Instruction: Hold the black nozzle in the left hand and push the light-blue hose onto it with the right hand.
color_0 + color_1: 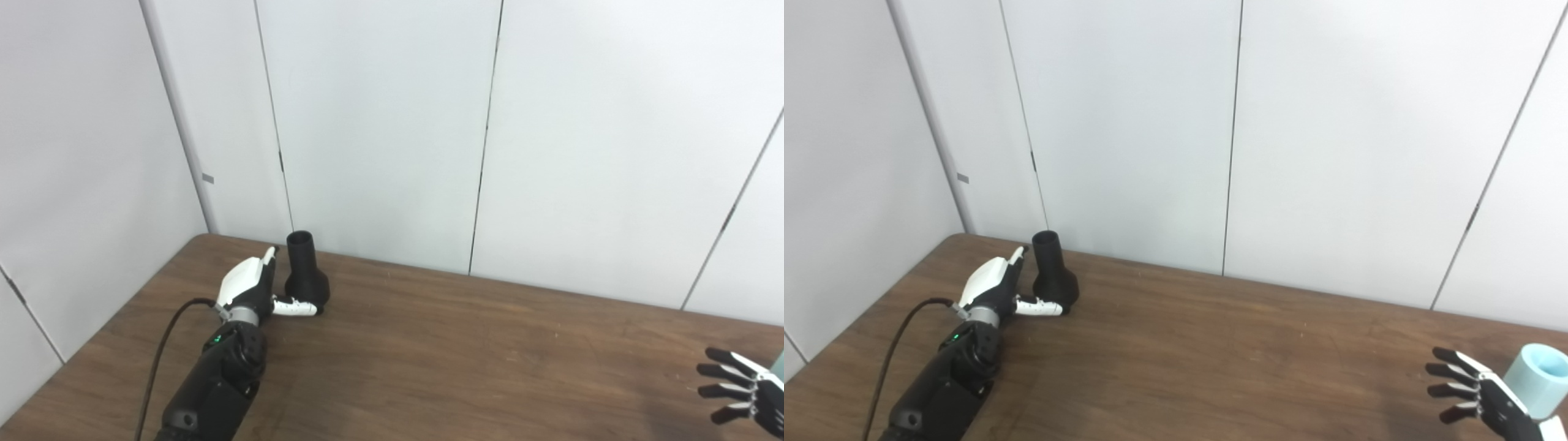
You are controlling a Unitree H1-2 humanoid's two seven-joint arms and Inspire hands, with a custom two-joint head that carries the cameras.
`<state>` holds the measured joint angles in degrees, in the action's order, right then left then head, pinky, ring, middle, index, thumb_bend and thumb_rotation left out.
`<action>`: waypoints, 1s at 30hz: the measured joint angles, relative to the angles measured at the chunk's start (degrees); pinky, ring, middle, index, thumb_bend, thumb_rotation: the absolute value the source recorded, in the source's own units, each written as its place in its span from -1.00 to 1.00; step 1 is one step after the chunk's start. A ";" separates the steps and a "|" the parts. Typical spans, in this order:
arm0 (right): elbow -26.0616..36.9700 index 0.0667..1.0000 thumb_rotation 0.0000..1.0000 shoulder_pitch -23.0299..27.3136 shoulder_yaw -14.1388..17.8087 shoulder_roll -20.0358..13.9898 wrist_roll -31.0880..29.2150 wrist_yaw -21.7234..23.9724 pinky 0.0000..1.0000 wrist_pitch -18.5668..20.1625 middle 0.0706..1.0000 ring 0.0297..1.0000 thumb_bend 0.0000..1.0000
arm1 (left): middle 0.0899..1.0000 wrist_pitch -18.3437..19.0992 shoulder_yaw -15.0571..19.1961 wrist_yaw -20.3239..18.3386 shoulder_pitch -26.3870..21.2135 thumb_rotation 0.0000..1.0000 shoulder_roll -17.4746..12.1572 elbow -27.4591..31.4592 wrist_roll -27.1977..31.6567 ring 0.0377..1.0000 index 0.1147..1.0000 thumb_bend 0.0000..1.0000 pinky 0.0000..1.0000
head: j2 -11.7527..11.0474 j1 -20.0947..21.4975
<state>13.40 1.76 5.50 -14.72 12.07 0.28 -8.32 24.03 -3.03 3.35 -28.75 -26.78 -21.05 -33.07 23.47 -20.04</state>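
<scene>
The black nozzle stands upright on the brown table at the far left, narrow end up. My left hand is right beside it on its left. The fingers reach up along the nozzle's side and the thumb lies across the front of its wide base, and the hand is open, not clasped. The light-blue hose stands at the right edge, its open end up. My right hand is just left of the hose, open with fingers spread, and holds nothing. In the left eye view only a sliver of the hose shows.
White wall panels rise directly behind the table's far edge, close behind the nozzle. A black cable loops from my left forearm toward the table's left edge.
</scene>
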 measured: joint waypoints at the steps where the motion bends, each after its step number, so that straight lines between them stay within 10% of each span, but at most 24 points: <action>1: 0.00 0.53 -0.99 -0.02 0.00 0.00 0.02 0.00 -0.04 0.00 0.41 0.25 0.53 | 0.89 -0.51 -0.12 -0.02 -0.38 -0.41 -0.08 -0.69 0.13 0.85 0.84 0.95 0.63 | 0.00 0.00; 18: -0.03 0.54 -1.00 -0.05 0.05 -0.56 0.13 0.23 -0.02 0.00 0.43 0.27 0.51 | 0.63 -2.90 -4.66 0.68 -3.24 -0.52 -0.72 -5.41 -0.36 0.68 0.63 0.89 0.66 | -0.09 -0.09; 30: 0.76 0.53 -0.99 -0.05 0.13 -0.48 0.03 0.23 -0.03 0.98 0.41 0.25 0.52 | 0.17 -4.05 -4.69 2.44 -4.11 -0.68 -1.11 -7.28 -0.43 0.30 0.29 0.88 0.25 | 0.53 0.35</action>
<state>14.17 1.71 5.63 -15.20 12.10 0.51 -7.34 19.98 -7.72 5.79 -32.85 -27.89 -28.33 -33.50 23.99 -19.69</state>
